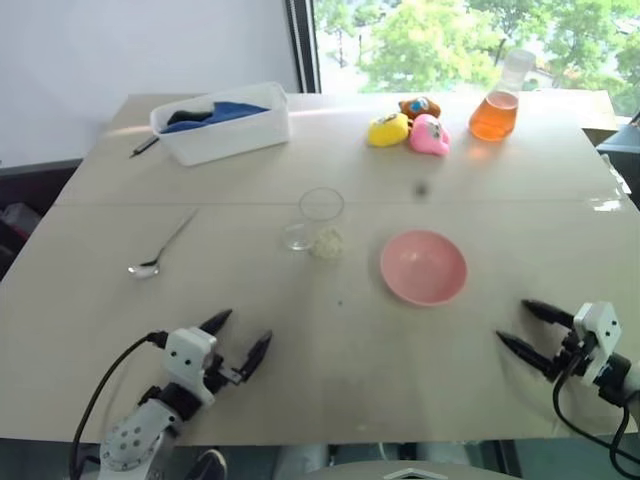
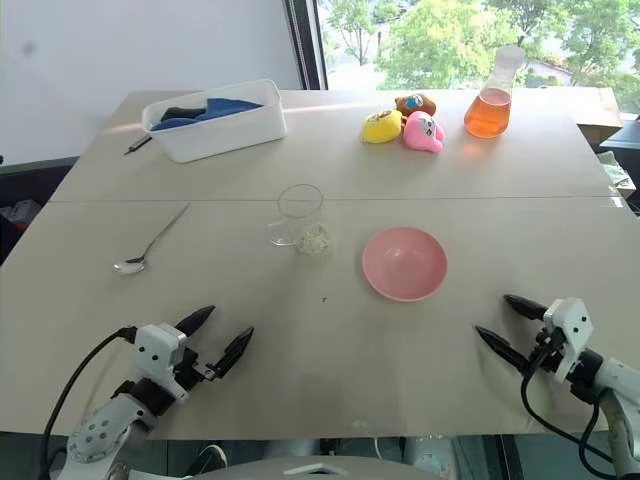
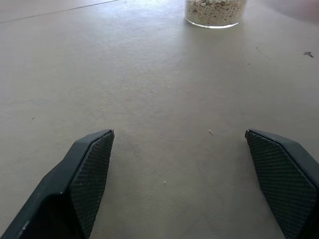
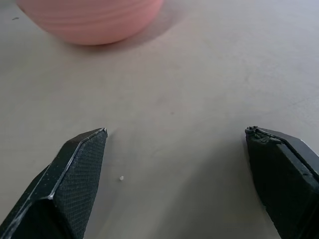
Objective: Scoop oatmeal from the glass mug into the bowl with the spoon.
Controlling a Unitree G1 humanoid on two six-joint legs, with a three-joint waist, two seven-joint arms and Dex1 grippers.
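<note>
On the counter [image 1: 300, 340] the spoon [image 1: 160, 252] lies at nine o'clock, with the left tool [image 1: 240, 340] spread wide and empty at seven. At the centre stands the glass mug [image 1: 320, 222] with oatmeal [image 1: 328, 243] at its bottom, the pink bowl [image 1: 423, 267] just beside it at three. A white tub [image 1: 222, 124], toys [image 1: 410, 128] and flask [image 1: 497, 105] sit clear at twelve, while the right tool [image 1: 527, 328] gapes wide and empty at four.

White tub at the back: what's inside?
The white tub holds something blue and something dark, likely cloth. Anything under them is covered and cannot be seen.
</note>
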